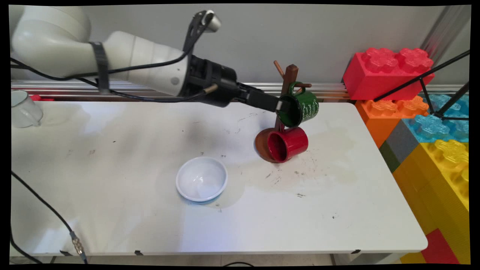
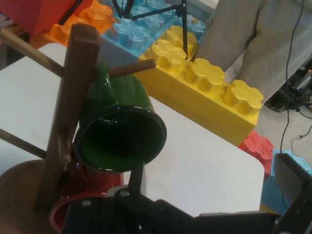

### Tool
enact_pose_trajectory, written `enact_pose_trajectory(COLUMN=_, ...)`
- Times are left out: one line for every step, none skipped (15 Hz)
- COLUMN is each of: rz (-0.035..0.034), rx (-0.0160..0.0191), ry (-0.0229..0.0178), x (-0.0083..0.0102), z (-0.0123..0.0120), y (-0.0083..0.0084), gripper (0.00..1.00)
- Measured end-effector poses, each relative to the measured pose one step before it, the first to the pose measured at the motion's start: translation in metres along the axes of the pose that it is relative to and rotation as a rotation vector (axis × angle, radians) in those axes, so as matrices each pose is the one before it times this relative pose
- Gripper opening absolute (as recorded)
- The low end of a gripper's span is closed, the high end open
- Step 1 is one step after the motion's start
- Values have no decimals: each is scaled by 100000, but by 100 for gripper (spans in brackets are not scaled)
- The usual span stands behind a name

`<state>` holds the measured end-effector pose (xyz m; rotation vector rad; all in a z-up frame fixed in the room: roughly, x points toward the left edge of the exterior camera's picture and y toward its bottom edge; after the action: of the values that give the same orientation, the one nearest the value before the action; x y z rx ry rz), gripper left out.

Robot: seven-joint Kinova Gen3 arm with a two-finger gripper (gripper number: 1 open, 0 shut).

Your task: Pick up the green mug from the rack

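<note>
Table [image 1: 112, 210], white and scuffed, runs across most of the room in front of me. At its far left corner sits a pale mug [image 1: 23, 108], partly cut off by the edge of the view. Nearer the middle, towards the near side, a white bowl [image 1: 201, 179] stands upright on the tabletop with nothing in it.

Over the far half of the table the white arm reaches rightward, its black cables trailing beneath it, and the gripper [image 1: 280, 105] sits right at the rim of a green mug [image 1: 302, 108]. From the hand camera one black finger [image 2: 136, 178] rises against the lower edge of that mug's [image 2: 119, 136] dark mouth. The fingers are not pinching the rim; they stand wide open.

The green mug hangs tilted on a peg of a brown wooden mug tree [image 1: 288, 80], mouth turned towards the arm. Just below it a red mug [image 1: 288, 144] hangs from a lower peg above the tree's round base [image 1: 261, 144], opening facing left.

Beyond the table's right end, big toy bricks are stacked: red [image 1: 386, 69] on orange [image 1: 393, 110], then blue [image 1: 435, 125] and yellow [image 1: 442, 168] nearer me.
</note>
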<state>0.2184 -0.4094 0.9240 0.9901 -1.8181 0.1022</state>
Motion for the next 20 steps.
enact_pose_trajectory(rz=-1352, rx=749, ry=-226, x=-40, z=635, y=141, gripper=100)
enact_pose_trajectory(rz=-1061, rx=537, ry=-134, x=-10, z=511, y=115, gripper=100)
enact_pose_trajectory(rz=-1156, rx=615, ry=-187, x=-34, z=555, y=104, gripper=100)
enact_pose_trajectory(rz=-1076, rx=531, ry=-137, x=-27, z=503, y=98, gripper=100)
enact_pose_trajectory(rz=-778, rx=289, ry=-70, x=-8, z=427, y=85, gripper=100)
enact_pose_trajectory(rz=-499, rx=199, ry=-40, x=-3, z=267, y=45, gripper=100)
enact_pose_trajectory(rz=-693, rx=239, ry=-56, x=7, z=402, y=59, gripper=100)
enact_pose_trajectory(rz=-419, rx=79, ry=41, x=14, z=243, y=46, gripper=100)
enact_pose_trajectory(rz=-675, rx=118, ry=-5, x=3, z=349, y=38, gripper=100)
enact_pose_trajectory(rz=-709, rx=-92, ry=33, x=20, z=381, y=68, gripper=100)
enact_pose_trajectory(rz=-585, rx=-230, ry=65, x=25, z=348, y=79, gripper=100)
enact_pose_trajectory(rz=-435, rx=-114, ry=43, x=16, z=264, y=30, gripper=100)
enact_pose_trajectory(rz=-278, rx=-44, ry=21, x=5, z=163, y=7, gripper=100)
enact_pose_trajectory(rz=-426, rx=28, ry=43, x=-2, z=236, y=-28, gripper=100)
enact_pose_trajectory(rz=-251, rx=17, ry=-7, x=-3, z=162, y=-21, gripper=100)
enact_pose_trajectory(rz=-436, rx=-30, ry=29, x=25, z=267, y=-33, gripper=100)
enact_pose_trajectory(rz=-491, rx=6, ry=5, x=17, z=302, y=-48, gripper=100)
enact_pose_trajectory(rz=-494, rx=7, ry=-22, x=22, z=294, y=-74, gripper=100)
enact_pose_trajectory(rz=-448, rx=-14, ry=-97, x=0, z=249, y=-79, gripper=100)
enact_pose_trajectory(rz=-296, rx=-37, ry=-78, x=-2, z=165, y=-52, gripper=100)
